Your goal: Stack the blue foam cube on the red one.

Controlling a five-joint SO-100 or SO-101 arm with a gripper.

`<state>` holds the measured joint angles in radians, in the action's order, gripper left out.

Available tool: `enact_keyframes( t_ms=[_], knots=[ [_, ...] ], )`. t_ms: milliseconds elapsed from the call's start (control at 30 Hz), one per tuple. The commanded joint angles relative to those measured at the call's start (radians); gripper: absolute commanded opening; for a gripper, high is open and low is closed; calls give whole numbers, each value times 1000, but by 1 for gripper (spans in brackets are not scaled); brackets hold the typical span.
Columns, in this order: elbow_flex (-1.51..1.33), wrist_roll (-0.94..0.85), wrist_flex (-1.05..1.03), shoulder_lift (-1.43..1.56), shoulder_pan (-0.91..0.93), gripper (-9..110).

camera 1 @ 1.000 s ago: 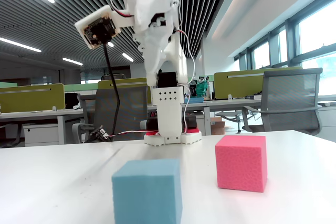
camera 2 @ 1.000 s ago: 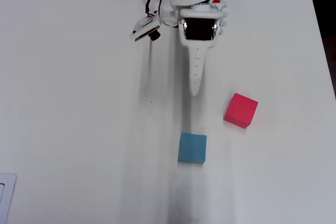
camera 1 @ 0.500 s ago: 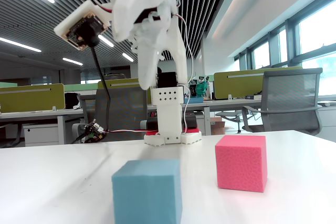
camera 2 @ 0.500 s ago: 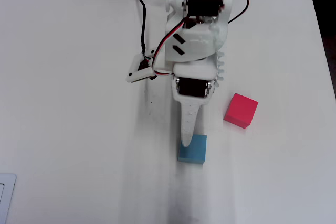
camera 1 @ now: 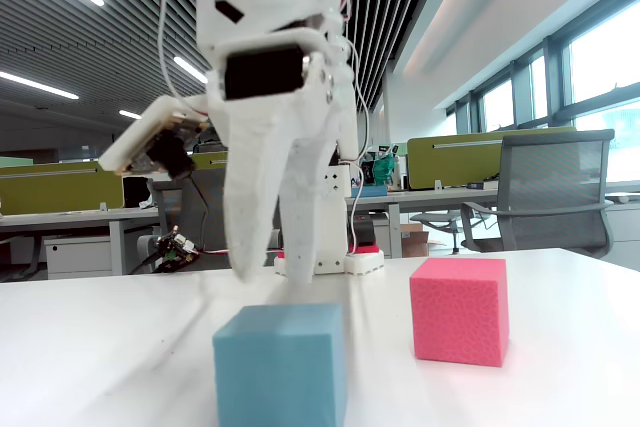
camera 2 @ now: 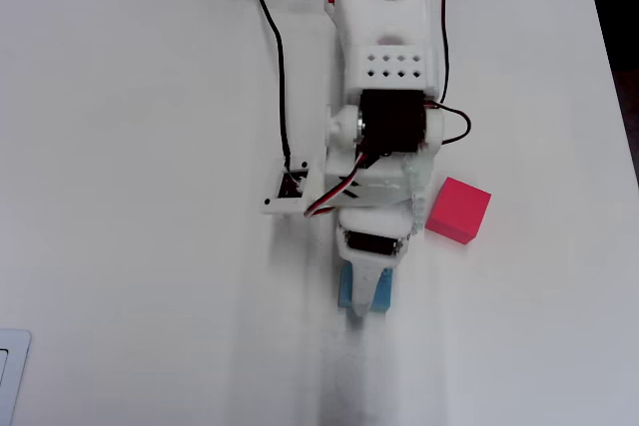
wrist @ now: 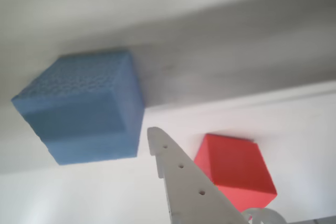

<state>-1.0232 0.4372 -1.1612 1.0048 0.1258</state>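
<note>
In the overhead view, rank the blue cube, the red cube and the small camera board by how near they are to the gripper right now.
1. The blue foam cube: directly under the gripper, partly covered by it.
2. The red foam cube: to the right and slightly up, clear of the arm.
3. The camera board: up and to the left, beside the wrist.

The red cube and the board are fairly close in distance.

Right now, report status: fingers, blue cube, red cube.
Gripper above blue cube, fingers spread, holding nothing. Blue cube on table, ungrasped. Red cube apart, top bare. Nothing in the way.
</note>
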Motion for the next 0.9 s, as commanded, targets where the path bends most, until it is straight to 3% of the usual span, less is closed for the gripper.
enact_keyframes(
  t_ms=[0,600,867],
  knots=[
    [52,5,17,2,-11,37],
    [77,41,84,-89,-29,21],
    [61,41,55,-21,-29,20]
  ],
)
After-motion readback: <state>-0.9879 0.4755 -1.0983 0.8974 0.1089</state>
